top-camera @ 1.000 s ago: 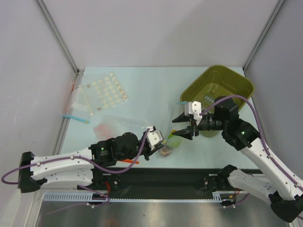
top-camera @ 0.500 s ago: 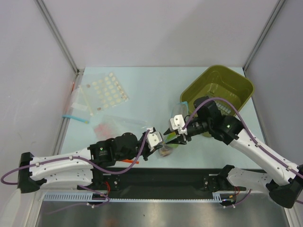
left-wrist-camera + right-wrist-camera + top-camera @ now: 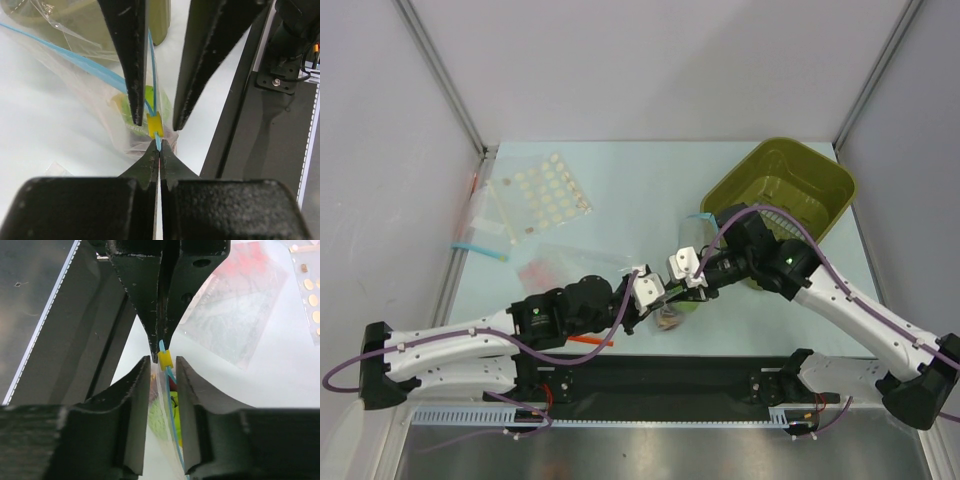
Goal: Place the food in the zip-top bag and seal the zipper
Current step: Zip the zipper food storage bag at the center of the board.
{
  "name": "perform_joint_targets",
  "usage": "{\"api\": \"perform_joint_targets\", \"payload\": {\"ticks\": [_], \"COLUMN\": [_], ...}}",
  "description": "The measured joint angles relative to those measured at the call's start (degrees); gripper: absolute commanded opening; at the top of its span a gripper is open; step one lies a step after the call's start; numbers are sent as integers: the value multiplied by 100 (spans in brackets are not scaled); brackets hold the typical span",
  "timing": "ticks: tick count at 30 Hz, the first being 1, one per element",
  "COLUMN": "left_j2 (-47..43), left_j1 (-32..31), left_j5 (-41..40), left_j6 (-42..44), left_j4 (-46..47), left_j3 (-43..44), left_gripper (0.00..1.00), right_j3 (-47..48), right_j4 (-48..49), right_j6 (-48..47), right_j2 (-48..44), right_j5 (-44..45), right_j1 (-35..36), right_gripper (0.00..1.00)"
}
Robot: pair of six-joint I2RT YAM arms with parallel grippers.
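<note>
Clear plastic zip-top bag (image 3: 85, 85) with green food (image 3: 158, 421) inside, near the front edge of the counter (image 3: 620, 190), its light blue zipper (image 3: 75, 60) clamped in the closed left gripper (image 3: 158, 150), the right gripper (image 3: 163, 364) spread open astride it beside a yellow slider (image 3: 154, 125).

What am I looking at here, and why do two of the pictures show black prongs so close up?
Two white-and-black robot arms are bolted to a pale table, at its near edge. The overhead picture comes from a fixed camera above them. Each close-up comes from a camera on a wrist, so the black prongs are gripper fingers. The left gripper is shut on the thin light blue zipper strip of a plain clear plastic zip-top bag holding a bright green toy fruit. The right gripper stands open astride that strip, beside its small yellow slider. Also on the table: an olive-green plastic bin and a clear bag with white dots.
</note>
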Motion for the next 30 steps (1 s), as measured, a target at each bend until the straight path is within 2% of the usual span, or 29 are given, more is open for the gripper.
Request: {"api": "perform_joint_targets", "payload": {"ticks": [9,11,15,18,20,21,24,28,30], "left_j2": [31,31,48,90,122,146,236,328,330], "left_j1": [72,76,79,81,83,83,85,103,107], "left_j5": [28,31,35,46,48,52,46,31,24], "left_j6": [15,37,96,107,107,105,131,138,144], "left_j4": [-42,-70,-120,-111,-98,-98,-98,-101,-94], "left_j3": [0,9,90,181,205,214,238,289,289], "left_gripper": [0,7,28,35,32,24,11,0,0], "right_j3": [4,7,39,46,52,63,90,90,103], "right_j4": [9,9,15,44,70,76,72,46,33], "right_j6": [-114,-114,-111,-107,-98,-94,-83,-87,-94], "right_j2": [83,98,160,195,203,205,203,205,216], "right_j5": [24,28,20,9,7,7,-17,-31,-48], "right_j1": [0,0,0,0,0,0,-2,-63,-85], "right_gripper": [4,0,0,0,0,0,0,0,0]}}
